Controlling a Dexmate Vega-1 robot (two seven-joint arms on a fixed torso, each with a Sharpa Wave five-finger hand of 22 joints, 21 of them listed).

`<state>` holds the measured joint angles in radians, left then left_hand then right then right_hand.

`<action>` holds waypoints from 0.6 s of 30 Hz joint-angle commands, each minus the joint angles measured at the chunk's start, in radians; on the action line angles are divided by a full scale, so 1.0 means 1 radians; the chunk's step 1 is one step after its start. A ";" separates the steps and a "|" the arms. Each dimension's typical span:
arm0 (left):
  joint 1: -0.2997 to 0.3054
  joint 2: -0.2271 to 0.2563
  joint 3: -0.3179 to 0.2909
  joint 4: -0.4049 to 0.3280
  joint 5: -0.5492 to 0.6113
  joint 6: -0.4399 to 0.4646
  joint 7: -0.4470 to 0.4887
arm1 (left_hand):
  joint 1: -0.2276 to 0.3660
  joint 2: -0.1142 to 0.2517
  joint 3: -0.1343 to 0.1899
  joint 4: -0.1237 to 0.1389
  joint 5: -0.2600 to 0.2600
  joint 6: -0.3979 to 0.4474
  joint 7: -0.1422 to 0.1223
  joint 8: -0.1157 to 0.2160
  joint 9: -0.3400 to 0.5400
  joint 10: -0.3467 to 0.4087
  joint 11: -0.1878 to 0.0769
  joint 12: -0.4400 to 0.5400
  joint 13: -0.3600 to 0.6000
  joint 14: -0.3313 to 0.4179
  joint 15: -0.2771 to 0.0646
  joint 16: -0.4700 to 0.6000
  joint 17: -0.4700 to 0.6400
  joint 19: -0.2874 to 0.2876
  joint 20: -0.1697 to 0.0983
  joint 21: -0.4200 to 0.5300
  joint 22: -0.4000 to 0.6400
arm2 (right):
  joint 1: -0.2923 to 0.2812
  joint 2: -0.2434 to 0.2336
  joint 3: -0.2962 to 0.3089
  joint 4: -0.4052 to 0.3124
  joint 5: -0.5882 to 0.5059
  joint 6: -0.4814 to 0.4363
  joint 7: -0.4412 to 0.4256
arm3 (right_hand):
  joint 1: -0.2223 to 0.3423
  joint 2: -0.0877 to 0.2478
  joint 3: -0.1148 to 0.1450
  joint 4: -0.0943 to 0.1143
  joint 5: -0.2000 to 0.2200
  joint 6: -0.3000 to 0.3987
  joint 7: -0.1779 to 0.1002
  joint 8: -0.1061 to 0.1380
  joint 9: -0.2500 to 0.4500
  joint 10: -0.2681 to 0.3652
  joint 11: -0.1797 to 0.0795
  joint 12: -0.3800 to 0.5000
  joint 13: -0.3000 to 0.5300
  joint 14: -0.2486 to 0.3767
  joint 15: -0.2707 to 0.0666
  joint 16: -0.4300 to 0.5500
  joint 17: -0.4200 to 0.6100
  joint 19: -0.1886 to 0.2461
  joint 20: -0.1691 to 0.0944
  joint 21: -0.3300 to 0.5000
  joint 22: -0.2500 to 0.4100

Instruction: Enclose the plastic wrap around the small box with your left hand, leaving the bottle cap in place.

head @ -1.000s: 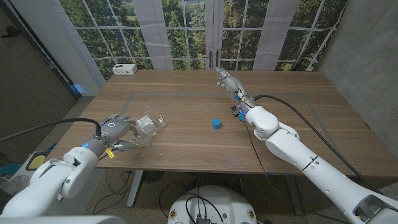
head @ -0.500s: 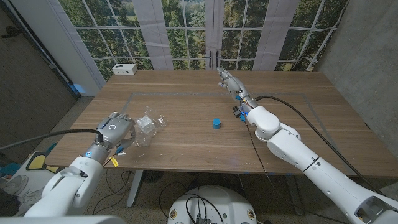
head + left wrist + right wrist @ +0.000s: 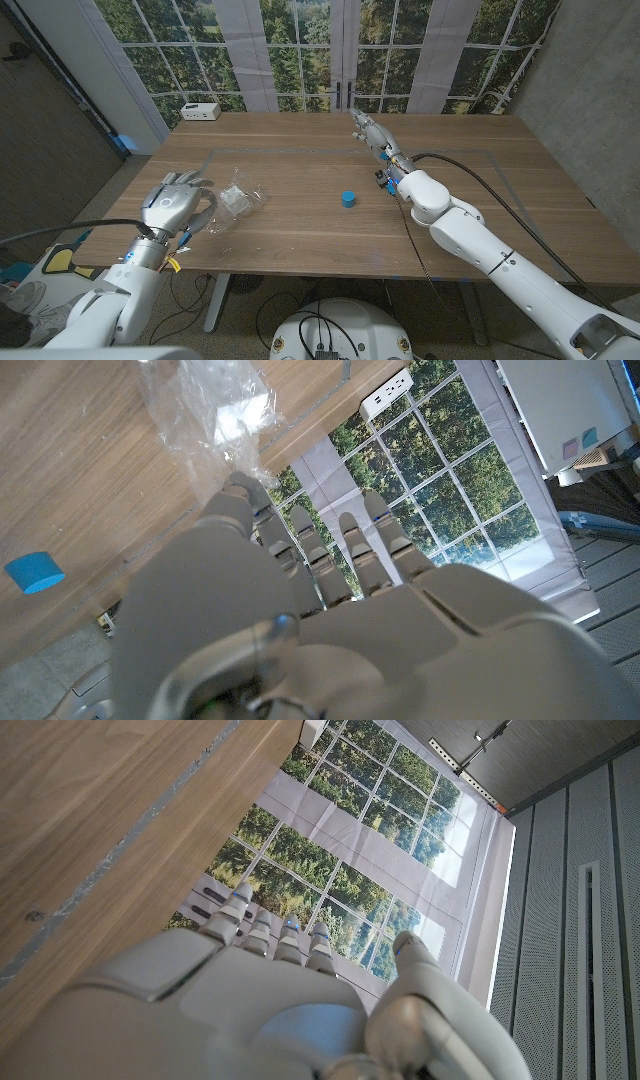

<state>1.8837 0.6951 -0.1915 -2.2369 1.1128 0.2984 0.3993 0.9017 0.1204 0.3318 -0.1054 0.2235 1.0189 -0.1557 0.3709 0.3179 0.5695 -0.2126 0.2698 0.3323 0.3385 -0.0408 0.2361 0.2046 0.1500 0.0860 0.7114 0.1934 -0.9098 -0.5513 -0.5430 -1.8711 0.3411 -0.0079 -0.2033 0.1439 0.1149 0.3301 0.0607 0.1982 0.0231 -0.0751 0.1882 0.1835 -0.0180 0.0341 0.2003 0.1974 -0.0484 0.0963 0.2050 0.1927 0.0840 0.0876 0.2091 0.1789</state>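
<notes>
The crumpled clear plastic wrap [image 3: 238, 199] lies on the table's left part, with a small clear box showing inside it. My left hand [image 3: 178, 203] hovers just left of it, raised, with its fingers spread and nothing in them. In the left wrist view the wrap [image 3: 213, 408] reaches down to the fingertips [image 3: 238, 492]; I cannot tell if they touch. The blue bottle cap [image 3: 347, 198] stands alone at mid-table, also seen as the cap [image 3: 31, 572] in the left wrist view. My right hand [image 3: 364, 128] is raised high over the far part of the table, fingers stretched out, holding nothing.
A white box [image 3: 201, 111] sits at the table's far left corner, seen as the white box [image 3: 385, 394] from the left wrist. The table's front edge [image 3: 300, 272] runs close under my left hand. Windows stand behind the table.
My left hand has lifted off the wrap's left edge and drawn back to the left, its fingers closing somewhat. The wrap, the cap and the right arm have stayed put.
</notes>
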 commanded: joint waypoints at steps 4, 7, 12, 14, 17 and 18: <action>-0.103 0.004 0.089 0.093 0.028 0.065 0.186 | -0.003 0.010 -0.003 0.011 0.014 -0.027 -0.011 0.024 0.032 0.003 0.001 0.002 0.012 0.003 -0.117 0.001 0.005 0.010 0.013 0.009 0.006 | 0.019 0.010 -0.005 0.025 0.007 0.001 0.011 | -0.001 0.007 0.010 0.001 -0.001 -0.003 0.000 0.003 0.003 -0.002 0.005 0.000 0.002 0.003 0.004 -0.002 0.006 0.002 -0.004 -0.002 0.003; -0.127 0.041 0.100 0.107 -0.006 0.053 0.180 | -0.005 0.000 -0.011 0.011 0.020 -0.030 -0.024 0.037 0.044 0.011 0.001 0.004 0.017 0.012 -0.122 0.003 0.004 0.022 0.009 0.015 0.006 | 0.020 0.010 -0.004 0.024 0.005 -0.004 0.006 | -0.001 0.007 0.010 0.001 -0.001 -0.003 -0.001 0.003 0.003 -0.002 0.005 0.000 0.002 0.003 0.004 -0.003 0.006 0.002 -0.004 -0.002 0.003; -0.093 0.083 0.052 0.054 -0.132 0.023 0.070 | -0.028 -0.045 -0.044 0.011 0.016 -0.041 -0.030 0.046 0.043 0.024 0.003 0.006 0.027 0.035 -0.144 0.007 0.002 0.039 -0.016 0.023 0.005 | 0.013 0.010 0.004 0.027 0.014 0.006 0.003 | -0.001 0.006 0.010 0.002 -0.001 -0.004 0.000 0.003 0.003 -0.002 0.005 0.000 0.002 0.003 0.004 -0.003 0.006 0.001 -0.003 -0.002 0.003; -0.083 0.061 0.046 0.034 -0.148 0.054 0.053 | -0.076 -0.073 -0.078 0.028 0.004 -0.125 0.001 0.017 0.031 0.005 0.005 -0.006 0.033 0.021 -0.126 -0.004 0.002 0.030 -0.014 0.019 0.003 | 0.015 0.004 0.003 0.020 0.006 -0.012 -0.005 | -0.001 0.006 0.011 0.002 -0.001 -0.004 0.000 0.003 0.003 -0.002 0.004 0.000 0.002 0.003 0.005 -0.002 0.006 0.002 -0.004 -0.002 0.003; -0.056 0.038 0.016 -0.001 -0.197 0.067 0.021 | -0.147 -0.098 -0.117 0.054 -0.006 -0.153 0.034 0.024 0.038 -0.041 0.044 -0.027 0.041 -0.007 -0.072 -0.018 0.000 -0.011 0.022 0.001 0.003 | 0.018 0.005 0.003 0.030 0.015 -0.009 0.004 | -0.001 0.006 0.011 0.002 -0.001 -0.003 -0.001 0.003 0.003 -0.003 0.004 0.000 0.002 0.003 0.004 -0.003 0.006 0.002 -0.005 -0.002 0.003; -0.039 0.045 -0.004 -0.022 -0.221 0.068 -0.031 | -0.169 -0.109 -0.130 0.061 -0.009 -0.180 0.046 0.023 0.046 -0.054 0.059 -0.032 0.044 -0.018 -0.059 -0.022 0.000 -0.020 0.033 -0.003 0.003 | 0.023 0.004 0.002 0.031 0.017 -0.014 0.009 | -0.001 0.006 0.011 0.002 -0.001 -0.004 -0.001 0.003 0.003 -0.003 0.005 0.000 0.002 0.004 0.004 -0.002 0.006 0.002 -0.004 -0.002 0.003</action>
<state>1.7989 0.7346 -0.1324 -2.1757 1.0438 0.3324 0.5145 0.7777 0.0332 0.2262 -0.0586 0.2204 0.8780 -0.1313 0.3934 0.3513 0.5425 -0.1783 0.2475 0.3682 0.3426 -0.0431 0.2227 0.2043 0.1539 0.0986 0.7188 0.1951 -0.8946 -0.5441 -0.5447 -1.8500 0.3497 -0.0075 -0.1956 0.1439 0.1149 0.3343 0.0648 0.1982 0.0231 -0.0751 0.1882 0.1835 -0.0180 0.0341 0.2003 0.1974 -0.0484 0.0963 0.2050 0.1927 0.0840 0.0876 0.2091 0.1789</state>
